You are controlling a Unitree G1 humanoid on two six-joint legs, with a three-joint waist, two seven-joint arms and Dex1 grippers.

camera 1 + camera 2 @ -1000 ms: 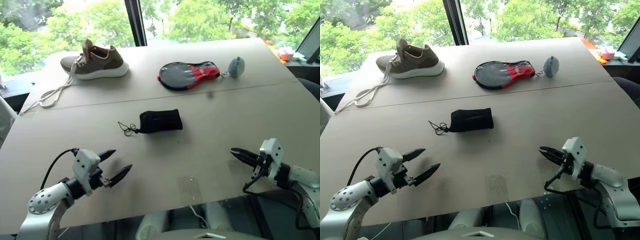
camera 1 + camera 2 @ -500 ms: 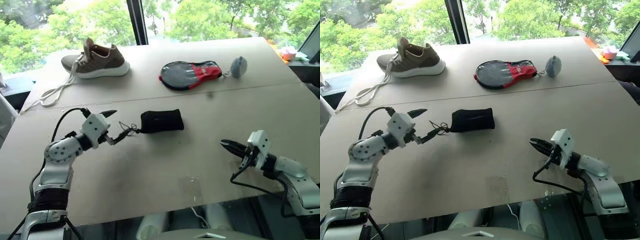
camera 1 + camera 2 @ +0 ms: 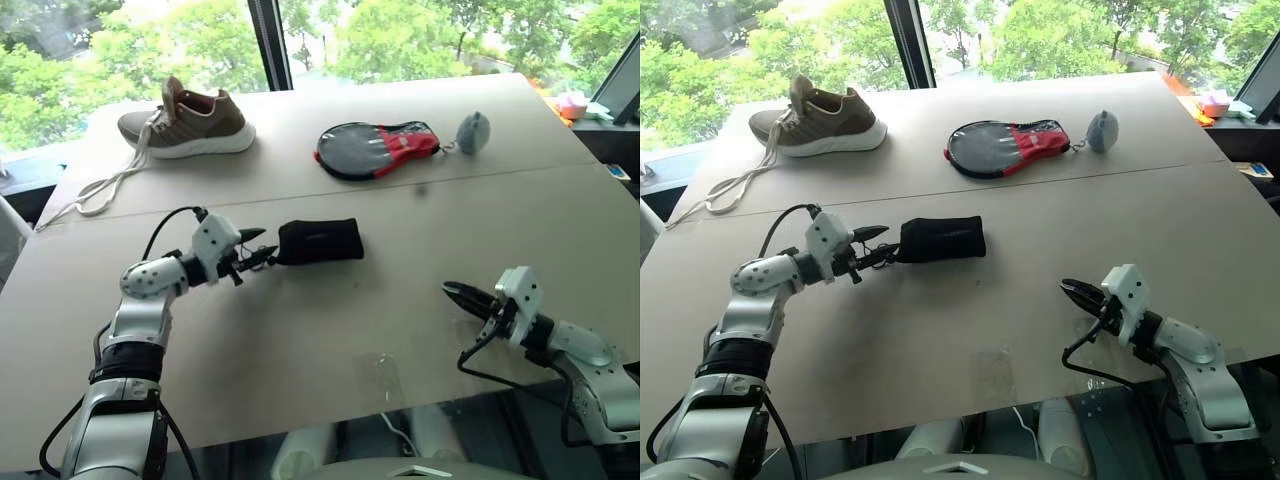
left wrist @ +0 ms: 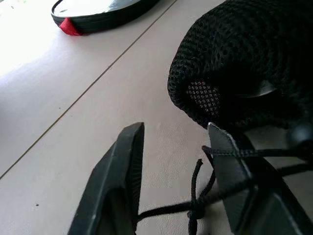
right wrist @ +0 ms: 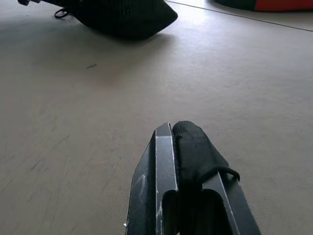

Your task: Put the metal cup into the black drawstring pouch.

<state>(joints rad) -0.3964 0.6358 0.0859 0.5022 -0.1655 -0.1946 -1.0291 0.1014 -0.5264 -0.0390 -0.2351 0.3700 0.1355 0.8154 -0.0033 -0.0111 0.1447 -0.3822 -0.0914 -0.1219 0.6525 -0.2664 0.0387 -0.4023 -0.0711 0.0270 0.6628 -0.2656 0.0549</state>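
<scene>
The black drawstring pouch [image 3: 319, 241] lies near the middle of the pale, matte table [image 3: 400, 300], a soft lump of open-weave mesh fabric with rounded corners; its thin knotted cord [image 4: 198, 205] trails out toward the robot's left. The left gripper [image 3: 262, 249] sits at that corded end, its two smooth black tapered fingers [image 4: 122, 171] partly apart with the cord running between them, though whether they pinch it cannot be told. A second ago this gripper hung wide open low over the near left part of the table, well short of the pouch; it has since reached forward to the cord and narrowed. The right gripper [image 3: 458, 293] hovers over the near right of the table, fingers pressed together on nothing, much where it was before. Farther back lie a brown knit shoe [image 3: 190, 122] with white sole and loose laces, a flat black-and-red paddle case [image 3: 375, 149], and a grey fuzzy ball [image 3: 473, 133] just beside it.
</scene>
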